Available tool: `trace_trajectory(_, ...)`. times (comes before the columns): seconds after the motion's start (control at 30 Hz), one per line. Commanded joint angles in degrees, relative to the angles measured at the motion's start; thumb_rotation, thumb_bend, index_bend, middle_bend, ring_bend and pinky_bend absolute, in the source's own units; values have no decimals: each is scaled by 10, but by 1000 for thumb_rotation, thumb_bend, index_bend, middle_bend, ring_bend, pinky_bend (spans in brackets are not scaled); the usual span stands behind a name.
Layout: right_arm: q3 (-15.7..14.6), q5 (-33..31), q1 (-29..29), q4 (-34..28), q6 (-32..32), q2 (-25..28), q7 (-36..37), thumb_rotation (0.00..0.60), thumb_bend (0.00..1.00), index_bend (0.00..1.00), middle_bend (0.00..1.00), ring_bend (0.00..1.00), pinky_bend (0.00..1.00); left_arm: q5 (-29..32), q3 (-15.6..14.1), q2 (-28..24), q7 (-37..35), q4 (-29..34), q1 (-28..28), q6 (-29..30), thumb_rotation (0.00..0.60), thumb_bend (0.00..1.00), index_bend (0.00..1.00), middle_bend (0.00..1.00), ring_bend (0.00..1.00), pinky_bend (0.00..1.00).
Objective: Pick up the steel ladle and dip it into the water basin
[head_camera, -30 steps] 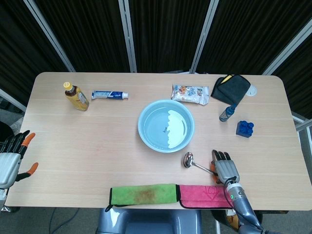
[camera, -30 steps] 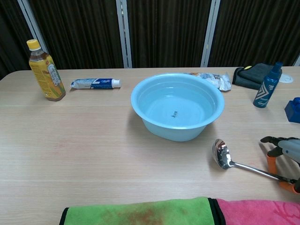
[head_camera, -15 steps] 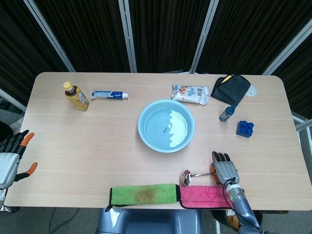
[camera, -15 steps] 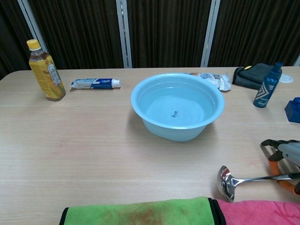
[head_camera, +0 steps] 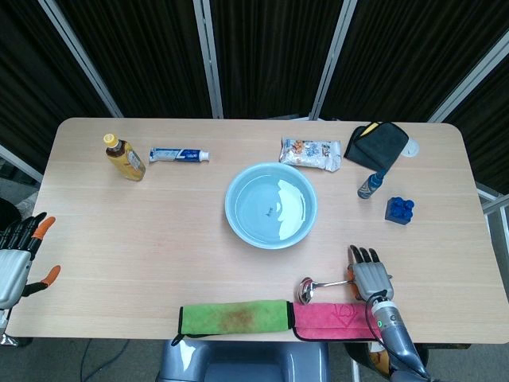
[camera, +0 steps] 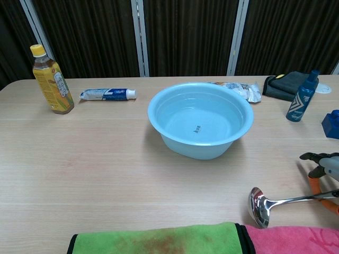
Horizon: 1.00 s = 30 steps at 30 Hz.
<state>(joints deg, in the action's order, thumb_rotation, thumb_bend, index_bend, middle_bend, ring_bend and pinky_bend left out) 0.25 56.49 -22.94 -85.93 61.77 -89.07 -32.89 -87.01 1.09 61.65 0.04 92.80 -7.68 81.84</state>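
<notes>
Swung since 1 second ago, the shiny steel ladle (head_camera: 318,286) now lies with its bowl against the pink towel (head_camera: 330,320), handle running right into the right robot hand (head_camera: 371,278), which grips it. Beyond that robot hand's fingertips sits the light-blue round water basin (head_camera: 270,205). Far left, the left robot hand (head_camera: 16,259) hangs open off the table (head_camera: 143,239).

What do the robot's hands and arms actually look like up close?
Both are silvery-grey metal with dark fingers and orange tips. The right hand sits on a slim grey wrist with a small green light and a black cable alongside. The left hand shows only partly at the frame edge.
</notes>
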Motion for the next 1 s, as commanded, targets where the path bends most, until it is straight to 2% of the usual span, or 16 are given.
trace_trajectory(0.03, -2, 8, 5, -18, 14, 14, -5, 600, 546, 631, 0, 0, 0, -1, 0, 1, 1, 0, 0, 1, 600, 312, 0, 0, 0, 0)
trace_trajectory(0.6, -18, 53, 30, -170, 100, 110, -56, 600, 699, 649, 0, 0, 0, -21, -8, 2, 2, 3, 3, 11, 600, 315, 0, 0, 0, 0)
trace_trajectory(1.0, -32, 73, 40, -249, 131, 148, -94, 600, 770, 674, 0, 0, 0, -38, -15, -6, -16, 3, 7, 21, 600, 317, 0, 0, 0, 0)
